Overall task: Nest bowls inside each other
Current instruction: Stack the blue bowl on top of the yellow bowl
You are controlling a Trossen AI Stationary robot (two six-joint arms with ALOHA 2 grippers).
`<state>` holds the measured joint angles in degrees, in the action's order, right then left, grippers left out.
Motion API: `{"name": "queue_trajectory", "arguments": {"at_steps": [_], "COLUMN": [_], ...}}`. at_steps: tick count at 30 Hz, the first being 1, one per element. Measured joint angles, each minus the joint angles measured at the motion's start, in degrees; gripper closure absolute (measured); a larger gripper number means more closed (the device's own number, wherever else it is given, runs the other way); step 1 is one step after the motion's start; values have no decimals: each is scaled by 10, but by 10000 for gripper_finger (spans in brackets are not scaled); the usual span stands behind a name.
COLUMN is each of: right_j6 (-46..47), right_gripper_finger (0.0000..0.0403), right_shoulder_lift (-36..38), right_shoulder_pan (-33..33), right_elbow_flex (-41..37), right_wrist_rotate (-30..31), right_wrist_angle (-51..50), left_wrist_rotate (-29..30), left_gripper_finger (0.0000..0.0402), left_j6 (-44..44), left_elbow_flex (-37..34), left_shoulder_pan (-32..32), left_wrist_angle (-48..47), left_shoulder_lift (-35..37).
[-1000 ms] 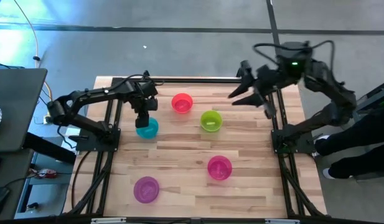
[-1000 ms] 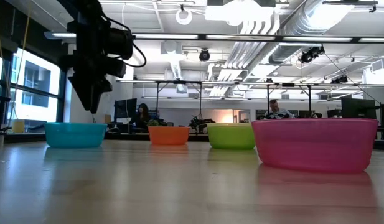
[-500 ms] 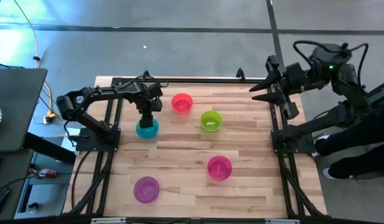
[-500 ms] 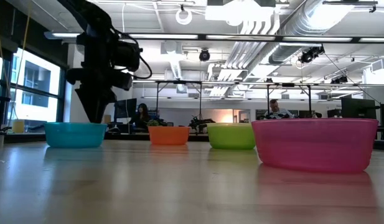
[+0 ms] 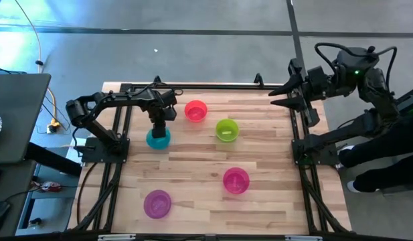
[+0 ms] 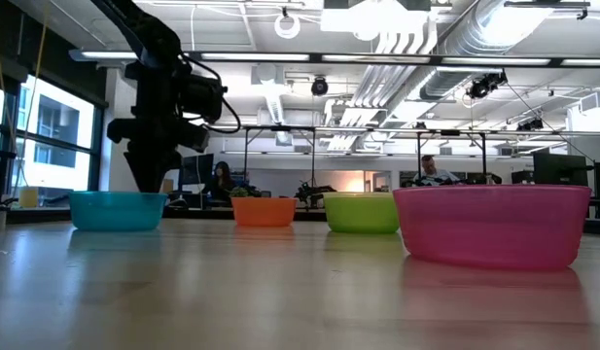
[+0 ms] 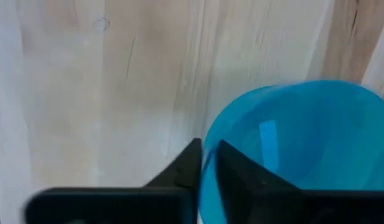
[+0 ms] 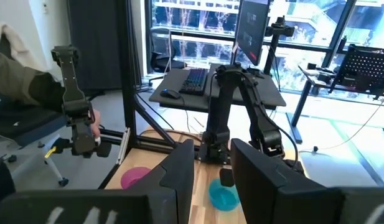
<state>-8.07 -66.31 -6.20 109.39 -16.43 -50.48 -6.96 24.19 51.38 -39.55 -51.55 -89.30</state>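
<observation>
Five bowls stand on their bases on the wooden table [image 5: 193,167]: teal [image 5: 158,139], red [image 5: 195,110], green [image 5: 227,129], magenta-pink [image 5: 236,180] and purple [image 5: 157,203]. The low view shows the teal [image 6: 118,209], red [image 6: 264,211], green [image 6: 362,212] and magenta-pink [image 6: 491,226] ones. My left gripper [image 5: 159,129] points down at the teal bowl's far side and is shut on its rim. My right gripper [image 5: 278,98] hangs raised over the table's far right corner, open, with nothing between its fingers [image 8: 179,168]. My left gripper pinches the teal bowl's rim [image 7: 207,152] on the bowl's far side. One finger [image 7: 235,168] stands inside the bowl and the other [image 7: 187,167] outside. The fingers come from above, pointing down. The bowl sits upright with its base on the table.
Black frame rails run along the table's left, right and far edges [image 5: 206,86]. Open wood lies between the bowls at the middle and near right. A person's sleeve [image 8: 23,81] and hand show beyond the table in the right wrist view.
My left gripper has come down from just above the teal bowl until its fingers reach over the bowl's far rim; the bowl has stayed in place. My right gripper has drawn back toward the table's right edge and then kept still.
</observation>
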Motion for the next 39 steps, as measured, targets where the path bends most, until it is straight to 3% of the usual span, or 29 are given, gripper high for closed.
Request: {"name": "queue_trajectory", "arguments": {"at_steps": [15,25,39], "right_j6": [-14,-14,-14], "right_gripper_finger": [304,304,304], "right_shoulder_lift": [0,-8,-19], "right_shoulder_pan": [0,-2,-2], "right_elbow_flex": [-1,-1,-1], "right_wrist_rotate": [0,15,33], "right_wrist_angle": [-8,-35,-32], "left_wrist_rotate": [1,-32,-62], "left_gripper_finger": [401,401,402], "left_j6": [-62,-147,-312], "left_elbow_flex": [24,117,254], "left_shoulder_pan": [0,0,16], "left_wrist_angle": [-31,-76,-37], "left_shoulder_lift": [0,0,0]}}
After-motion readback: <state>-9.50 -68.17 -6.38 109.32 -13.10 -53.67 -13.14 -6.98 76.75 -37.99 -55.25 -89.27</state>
